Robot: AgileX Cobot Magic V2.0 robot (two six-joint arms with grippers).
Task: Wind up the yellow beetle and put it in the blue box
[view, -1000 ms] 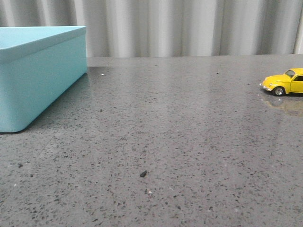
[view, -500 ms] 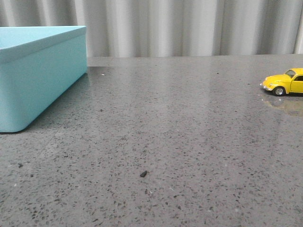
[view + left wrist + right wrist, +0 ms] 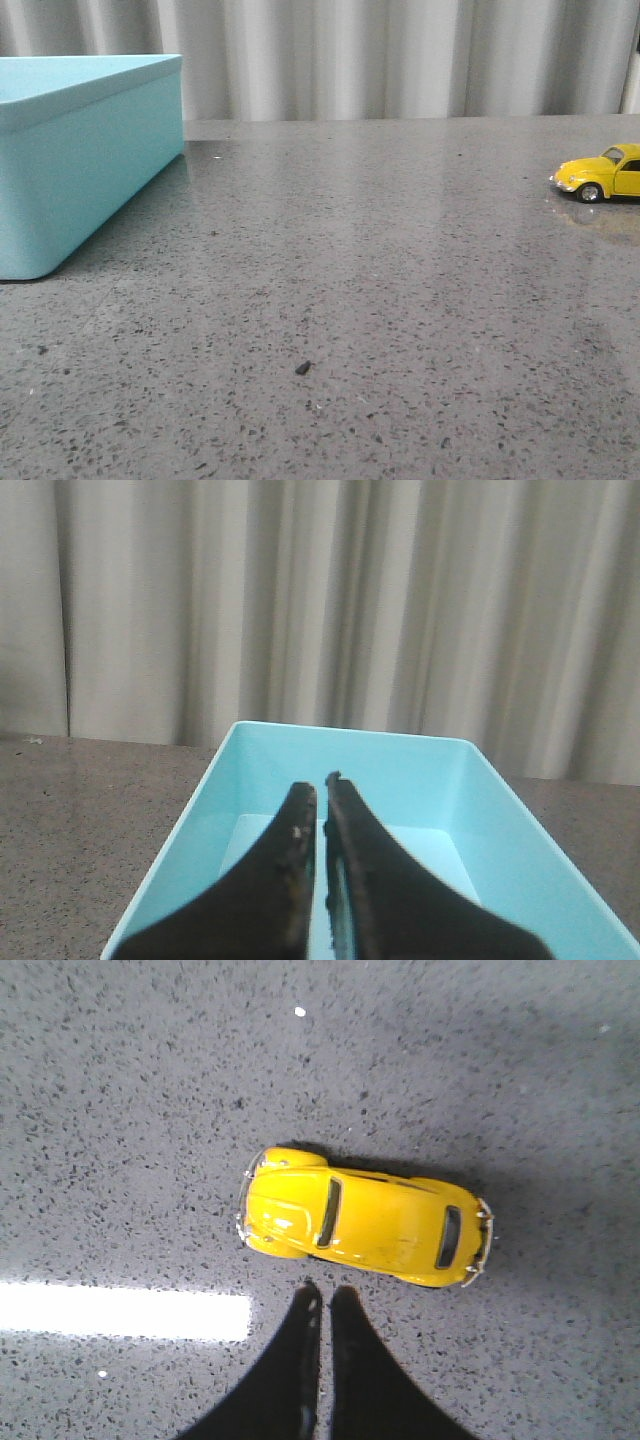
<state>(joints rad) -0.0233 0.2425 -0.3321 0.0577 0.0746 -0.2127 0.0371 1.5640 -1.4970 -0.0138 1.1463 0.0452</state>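
Two end effectors show in their own wrist views; only a dark sliver of the right one appears in the front view, at its upper right edge. The right end effector [image 3: 322,1295] hangs above the grey speckled counter [image 3: 380,300] with its dark fingers pressed nearly together, only a thin slit between them, and nothing held. The yellow beetle [image 3: 365,1217] stands on its wheels on the counter just beyond those fingertips, apart from them, its length lying crosswise to the fingers so that one side of the car faces them. A bright strip of reflected light [image 3: 120,1311] lies on the counter beside the fingers.

The left end effector [image 3: 320,785] is likewise drawn narrow, its two dark fingers close together with a slim gap and nothing between them. It hovers over the open blue box [image 3: 500,820], whose aqua floor and far wall show past the fingertips. A pale pleated curtain [image 3: 300,600] hangs beyond the box.

From the front, the blue box [image 3: 90,150] sits at the counter's far left and the yellow beetle [image 3: 600,174] at the far right edge, well apart.
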